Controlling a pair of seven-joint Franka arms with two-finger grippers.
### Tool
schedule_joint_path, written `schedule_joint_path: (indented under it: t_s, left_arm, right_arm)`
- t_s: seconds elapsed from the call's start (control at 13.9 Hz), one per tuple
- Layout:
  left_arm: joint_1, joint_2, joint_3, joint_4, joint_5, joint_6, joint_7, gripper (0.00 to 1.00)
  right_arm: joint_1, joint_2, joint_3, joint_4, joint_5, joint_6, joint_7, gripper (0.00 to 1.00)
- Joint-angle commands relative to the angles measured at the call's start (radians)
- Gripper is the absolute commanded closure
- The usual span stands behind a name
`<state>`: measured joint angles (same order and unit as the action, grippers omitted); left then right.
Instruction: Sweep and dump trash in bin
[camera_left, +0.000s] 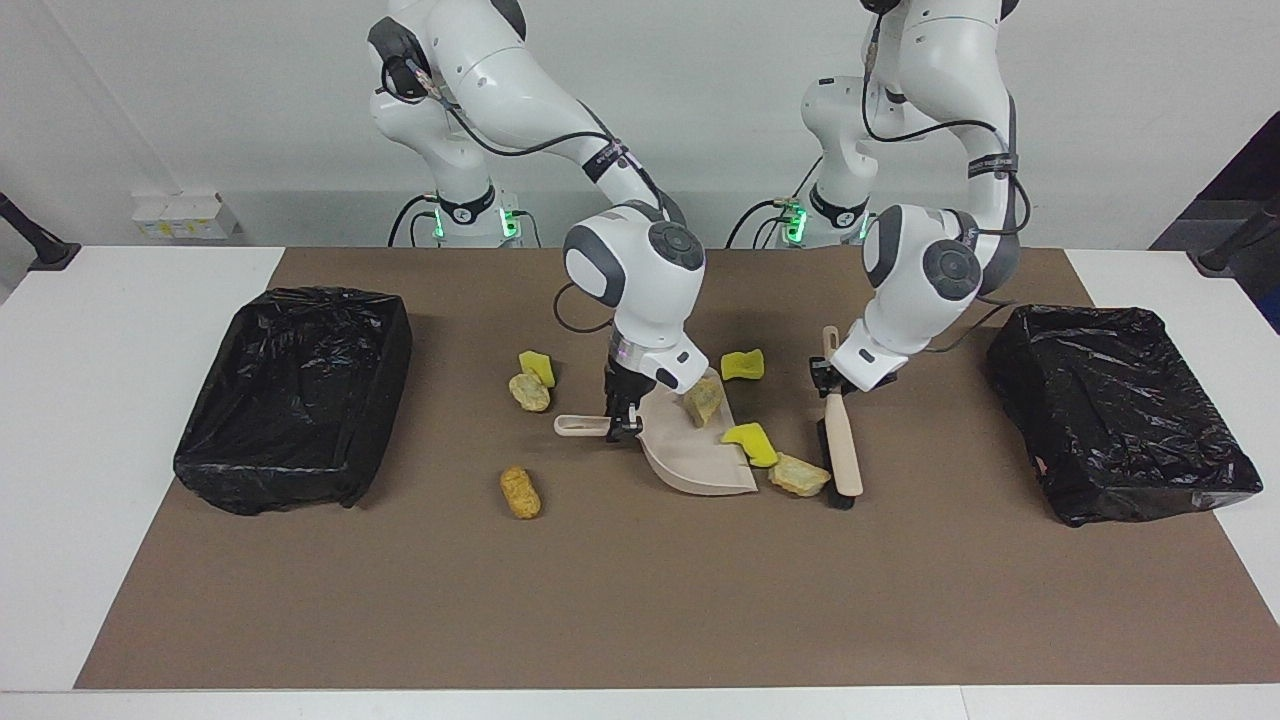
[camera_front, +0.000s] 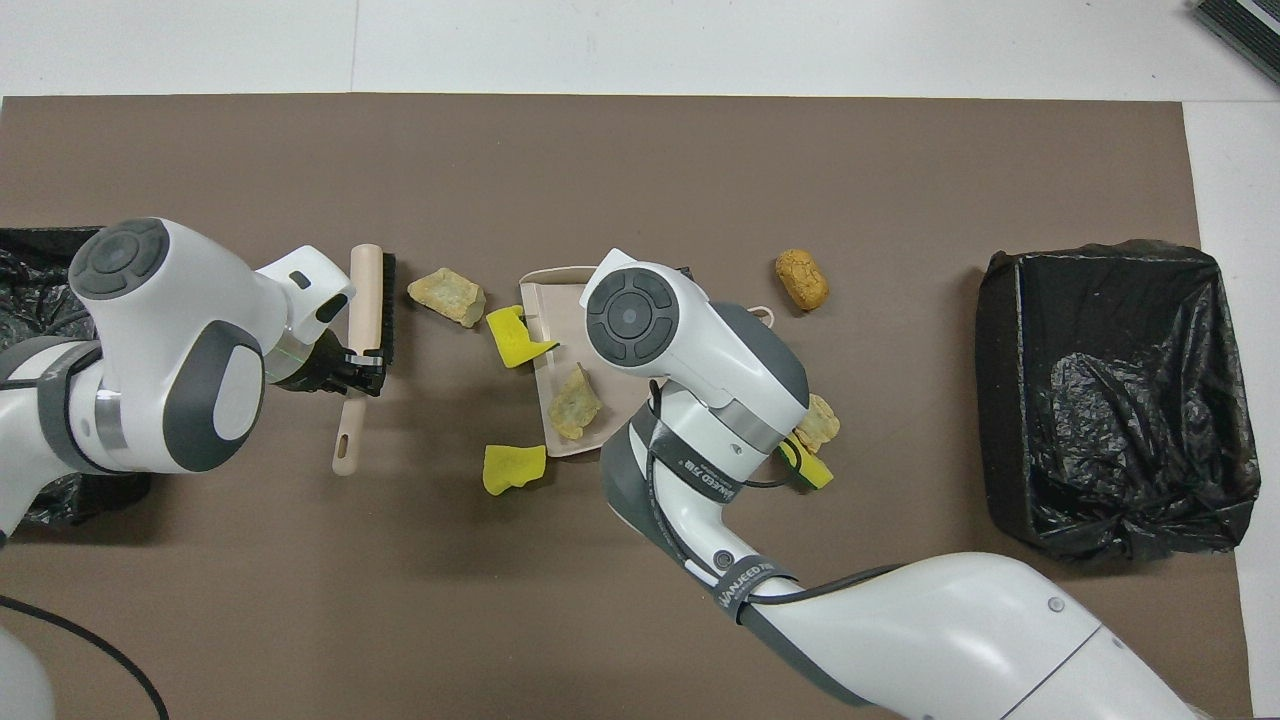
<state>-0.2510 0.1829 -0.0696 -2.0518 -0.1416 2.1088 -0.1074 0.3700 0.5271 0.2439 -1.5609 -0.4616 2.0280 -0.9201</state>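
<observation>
- 2 bins lined with black plastic stand on the brown mat, 1 at the right arm's end (camera_left: 292, 395) and 1 at the left arm's end (camera_left: 1120, 410). No scrap shows in either.
- The beige dustpan (camera_left: 700, 462) lies near the middle of the mat and holds 1 tan crusty lump (camera_left: 704, 402), which sits on its tray.
- 1 yellow sponge chunk (camera_left: 752, 443) lies across the dustpan's open edge, partly on the tray and partly on the mat.
- 1 tan lump (camera_left: 799, 474) lies on the mat just beside that chunk, between the dustpan and the brush (camera_left: 842, 440).
- 1 yellow chunk (camera_left: 743, 364) lies on the mat nearer to the robots than the dustpan.
- 1 yellow chunk (camera_left: 538, 366) and 1 beige lump (camera_left: 529, 392) touch each other on the mat toward the right arm's end.
- 1 orange lump (camera_left: 520, 492) lies alone, farther from the robots than that pair.
- The scraps are small; the yellow ones look spongy and the tan, beige and orange ones look crusty like bread.
- The right gripper (camera_left: 622, 425) is clamped on the dustpan's handle where it meets the tray.
- The left gripper (camera_left: 826, 385) is closed around the brush's beige handle, and the black bristles rest on the mat.
</observation>
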Motion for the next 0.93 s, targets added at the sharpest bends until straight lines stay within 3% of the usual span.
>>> schedule_joint_path:
  t_s: [0.0,0.5,0.86]
  left_arm:
    - [-0.091,-0.074,0.002,-0.091,0.011,0.017,-0.008,1.0]
    - [-0.145,-0.169,0.01,-0.096,-0.229,-0.097,-0.061,1.0]
    - [-0.105,-0.261,0.016,-0.082,-0.23,-0.245,-0.522,1.0]
  right_arm:
    - [-0.008,0.014,0.008,0.007,-0.009,0.005,-0.019,1.0]
    - [-0.008,0.016,0.008,0.007,-0.008,0.011,-0.017,1.0]
    - [-0.008,0.016,0.008,0.007,-0.008,0.011,-0.019,1.0]
